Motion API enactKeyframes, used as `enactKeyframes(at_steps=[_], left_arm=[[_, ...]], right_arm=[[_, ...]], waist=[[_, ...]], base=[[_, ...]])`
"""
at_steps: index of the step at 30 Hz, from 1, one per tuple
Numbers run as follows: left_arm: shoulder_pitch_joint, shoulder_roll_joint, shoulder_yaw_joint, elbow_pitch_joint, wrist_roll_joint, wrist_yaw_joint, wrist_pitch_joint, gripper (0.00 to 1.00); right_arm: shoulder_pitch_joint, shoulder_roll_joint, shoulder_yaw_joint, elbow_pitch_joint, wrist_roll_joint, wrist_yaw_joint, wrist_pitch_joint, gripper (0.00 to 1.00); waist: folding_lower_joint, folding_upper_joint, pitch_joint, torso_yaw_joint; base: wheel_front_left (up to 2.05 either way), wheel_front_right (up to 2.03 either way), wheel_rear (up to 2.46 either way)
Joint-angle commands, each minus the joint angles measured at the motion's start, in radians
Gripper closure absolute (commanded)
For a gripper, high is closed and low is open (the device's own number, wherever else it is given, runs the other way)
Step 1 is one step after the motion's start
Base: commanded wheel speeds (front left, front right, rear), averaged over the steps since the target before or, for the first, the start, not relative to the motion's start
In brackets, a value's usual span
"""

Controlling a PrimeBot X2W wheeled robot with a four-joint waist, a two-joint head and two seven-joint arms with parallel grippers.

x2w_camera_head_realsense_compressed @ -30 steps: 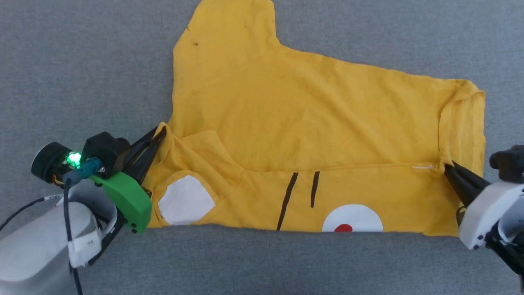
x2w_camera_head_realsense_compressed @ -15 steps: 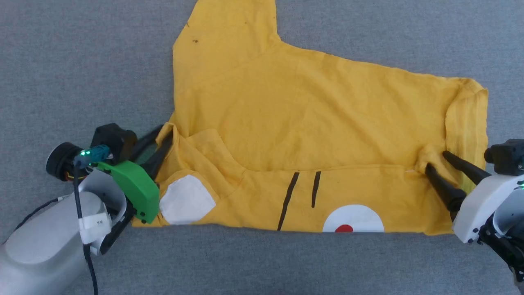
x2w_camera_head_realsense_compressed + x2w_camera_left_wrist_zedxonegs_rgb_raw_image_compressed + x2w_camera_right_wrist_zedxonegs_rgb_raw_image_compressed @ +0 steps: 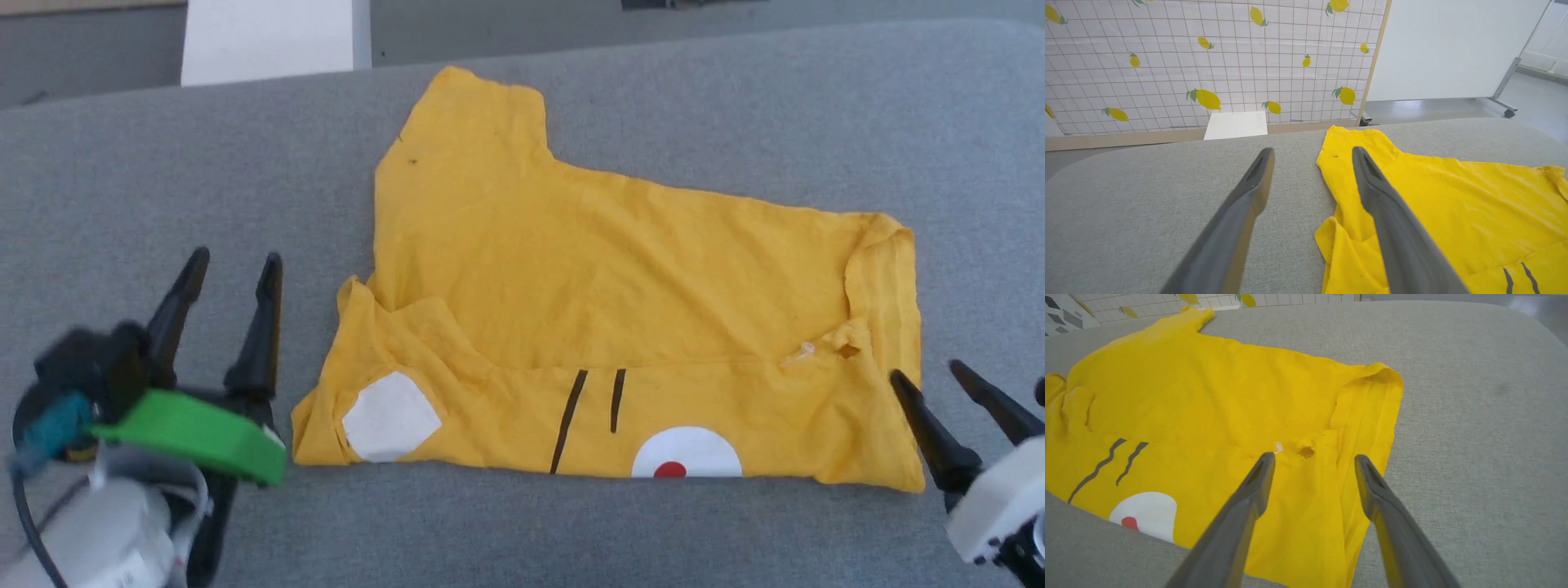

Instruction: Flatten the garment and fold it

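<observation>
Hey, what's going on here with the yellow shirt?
A two-armed robot is folding a yellow shirt on a grey padded table. The shirt lies mostly flat, with its near strip turned over so part of the cartoon print shows. The left gripper and right gripper are at its two ends, jaws open, holding nothing.

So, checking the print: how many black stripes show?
2, side by side on the near flap of the garment: the longer stripe left of the shorter stripe. Folds may hide others.
</observation>
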Motion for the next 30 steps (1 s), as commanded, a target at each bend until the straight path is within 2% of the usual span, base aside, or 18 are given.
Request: enactKeyframes(at_steps=[1, 7, 12, 14, 18, 21, 26, 30], left_arm=[[0.08, -0.043, 0.047, -0.033, 0.061, 0.014, -0.004, 0.0], [0.323, -0.213, 0.219, -0.121, 0.323, 0.009, -0.004, 0.0], [0.455, -0.326, 0.278, -0.076, 0.424, -0.033, -0.004, 0.0], [0.48, -0.349, 0.296, -0.054, 0.446, -0.054, -0.004, 0.0], [0.488, -0.336, 0.293, 0.006, 0.46, -0.103, -0.001, 0.0], [0.447, -0.315, 0.275, 0.029, 0.454, -0.135, 0.049, 0.0], [0.343, -0.278, 0.209, 0.07, 0.449, -0.195, 0.235, 0.0], [0.269, -0.282, 0.169, 0.098, 0.448, -0.213, 0.351, 0.0]], right_arm=[[0.035, 0.028, -0.035, -0.025, -0.048, -0.001, -0.02, 0.0], [0.144, 0.184, -0.137, -0.108, -0.222, -0.001, -0.121, 0.0], [0.206, 0.314, -0.166, -0.131, -0.318, -0.001, -0.198, 0.0], [0.217, 0.338, -0.171, -0.135, -0.347, -0.001, -0.221, 0.0], [0.216, 0.359, -0.175, -0.145, -0.385, -0.001, -0.246, 0.0], [0.205, 0.365, -0.179, -0.155, -0.404, -0.001, -0.253, 0.0], [0.182, 0.373, -0.167, -0.156, -0.415, -0.001, -0.254, 0.0], [0.17, 0.379, -0.157, -0.145, -0.415, -0.001, -0.259, 0.0]], waist=[[0.0, -0.0001, -0.056, 0.009], [0.0, -0.0001, -0.091, 0.014], [0.0, -0.0001, -0.124, 0.021], [0.0, -0.0001, -0.131, 0.023], [0.0, -0.0001, -0.132, 0.026], [0.0, -0.0001, -0.118, 0.03], [0.0, -0.0001, -0.076, 0.028], [0.0, -0.0001, -0.041, 0.021]], base=[[0.0, 0.0, 0.0], [0.0, 0.0, 0.0], [0.0, 0.0, 0.0], [0.0, 0.0, 0.0], [0.0, 0.0, 0.0], [0.0, 0.0, 0.0], [0.0, 0.0, 0.0], [0.0, 0.0, 0.0]])
